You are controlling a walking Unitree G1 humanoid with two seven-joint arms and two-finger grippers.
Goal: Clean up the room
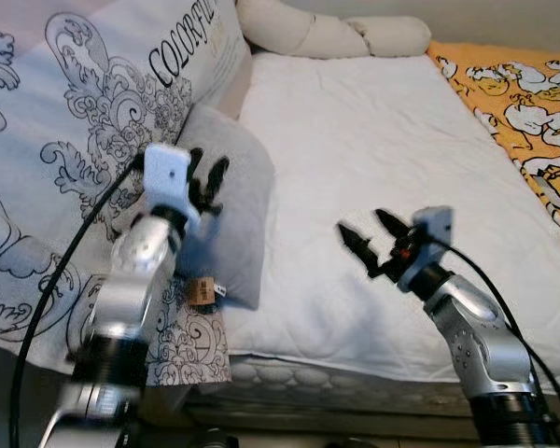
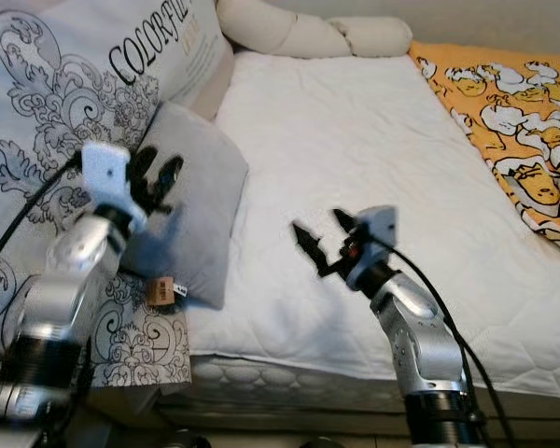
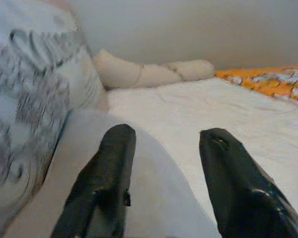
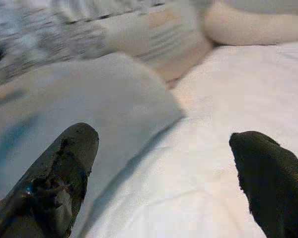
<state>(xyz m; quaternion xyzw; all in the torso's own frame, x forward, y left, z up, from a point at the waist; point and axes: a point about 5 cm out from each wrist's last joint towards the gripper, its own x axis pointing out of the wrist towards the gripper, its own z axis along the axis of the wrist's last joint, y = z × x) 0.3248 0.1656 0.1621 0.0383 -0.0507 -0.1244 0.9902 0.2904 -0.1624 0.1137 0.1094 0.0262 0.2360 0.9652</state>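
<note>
- My left gripper [image 1: 208, 180], centre-left of the head view: fingers spread, empty, held over the upper part of the grey pillow [image 1: 231, 210]; whether the tips touch the fabric cannot be told.
- My right gripper [image 1: 366, 235], centre-right: fingers spread, empty, above the white mattress pad [image 1: 373, 140], a little apart from the pillow's right edge and aimed toward it.
- Grey pillow: the item I judge to be in hand. It stands tilted at the left edge of the bed, leaning on the patterned duvet [image 1: 84, 121] printed with scrollwork and the word "COLORFUL". A small brown tag [image 1: 202, 291] hangs at its lower corner.
- Long cream bolster [image 1: 331, 35]: lies across the head of the bed, top centre of the frame, well apart from both grippers.
- Orange cartoon-print blanket [image 1: 523, 112]: occupies the right edge of the frame, beside the pad.
- Step in hand, as a judgement: gripping the pillow so it can be set tidily. To do it well, I should lower the left fingers astride the pillow's top edge and gather a fold before closing, since soft stuffing slips from a shallow pinch.
- The right gripper should take the near right edge, so the pillow lifts level and does not drag the duvet with it.
</note>
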